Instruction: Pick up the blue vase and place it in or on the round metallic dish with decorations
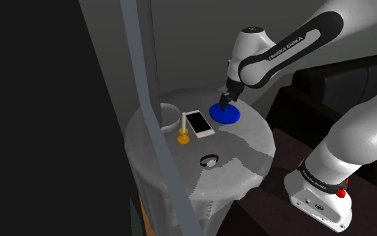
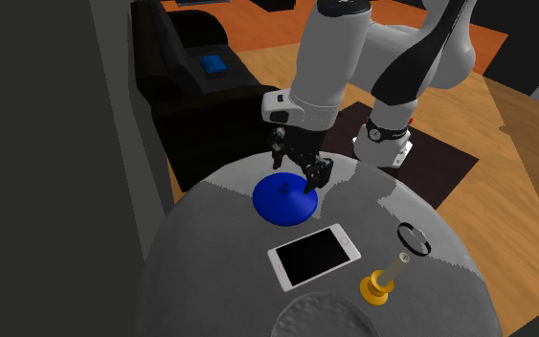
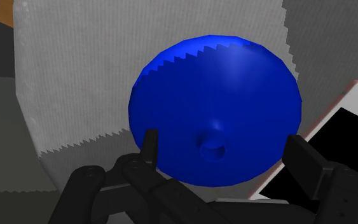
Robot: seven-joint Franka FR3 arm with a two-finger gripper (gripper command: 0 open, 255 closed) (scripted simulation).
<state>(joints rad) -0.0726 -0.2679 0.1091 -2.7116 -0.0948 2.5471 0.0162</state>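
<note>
Grey cloth in two tones covers the round tabletop, and some of what stands on it is hard to read. The round pale-grey dish sits at the tabletop's far-left edge in the shoulder view, partly hidden behind a slanting grey post. In the second exterior view the dish is cut off by the bottom edge. Its surface shows only a faint ripple, so any decoration cannot be made out. A small dark ring-shaped band lies near the tabletop's front edge in the shoulder view; whether it is a watch or a bracelet I cannot tell.

The plain deep-blue vase stands upright on the tabletop on the side nearest the arm, just beside a white smartphone with a black screen and well apart from the dish. It has a wide, low, dome-like body that rises to a short narrow neck with a small round mouth, and a soft highlight lies on the glossy blue. In the wrist view the vase shows a saw-toothed shadow edge across its blue surface.

The black gripper hangs right over the vase. Its jaws are released — one finger stands on each side of the neck, and neither touches it. Whether the fingertips rest on the body below I cannot tell. An orange candle holder with a white candle stands just beside the smartphone, on the shoulder view's left of it.
</note>
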